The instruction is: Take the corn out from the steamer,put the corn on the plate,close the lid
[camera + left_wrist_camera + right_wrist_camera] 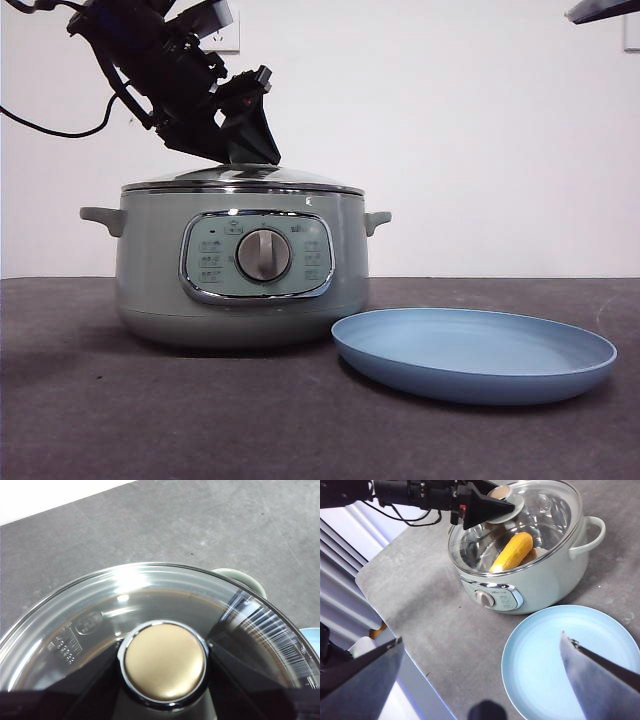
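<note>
The pale green steamer (150, 270) stands left of centre with its glass lid (240, 178) seated on it. My left gripper (250, 150) comes down from the upper left, and its jaws are closed against both sides of the lid's knob (165, 661). The yellow corn (512, 550) lies inside the steamer (545, 580), seen through the glass. The light-blue plate (480, 350) lies empty to the right of the steamer. My right gripper (481, 640) is open and empty, high above the plate (545, 650).
The dark grey table (100, 400) ends at an edge in the right wrist view, with a white and blue structure (340, 580) beyond it. One steamer side handle (240, 577) juts towards the plate. A white wall stands behind.
</note>
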You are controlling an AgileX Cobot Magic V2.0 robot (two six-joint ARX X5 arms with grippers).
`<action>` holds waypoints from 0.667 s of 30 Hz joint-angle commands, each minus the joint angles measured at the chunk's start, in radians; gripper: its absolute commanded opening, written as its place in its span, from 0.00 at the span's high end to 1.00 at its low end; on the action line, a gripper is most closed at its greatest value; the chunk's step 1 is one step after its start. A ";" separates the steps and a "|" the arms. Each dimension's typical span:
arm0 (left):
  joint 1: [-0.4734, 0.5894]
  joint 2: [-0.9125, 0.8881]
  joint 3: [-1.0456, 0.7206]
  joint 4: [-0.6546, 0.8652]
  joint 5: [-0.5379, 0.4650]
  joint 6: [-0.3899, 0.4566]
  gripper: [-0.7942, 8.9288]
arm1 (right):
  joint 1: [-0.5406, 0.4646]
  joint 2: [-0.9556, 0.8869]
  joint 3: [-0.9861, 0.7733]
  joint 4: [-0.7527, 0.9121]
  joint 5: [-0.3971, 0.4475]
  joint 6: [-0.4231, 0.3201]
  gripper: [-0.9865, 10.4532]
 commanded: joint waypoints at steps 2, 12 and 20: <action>0.002 0.002 -0.002 -0.012 -0.004 -0.001 0.93 | 0.002 0.001 0.002 0.002 0.000 -0.005 0.39; 0.002 -0.068 0.058 -0.033 -0.004 -0.002 0.93 | 0.002 0.001 0.002 0.002 0.004 -0.005 0.39; 0.002 -0.150 0.201 -0.187 0.007 -0.005 0.93 | 0.002 0.004 0.002 0.005 0.015 -0.004 0.39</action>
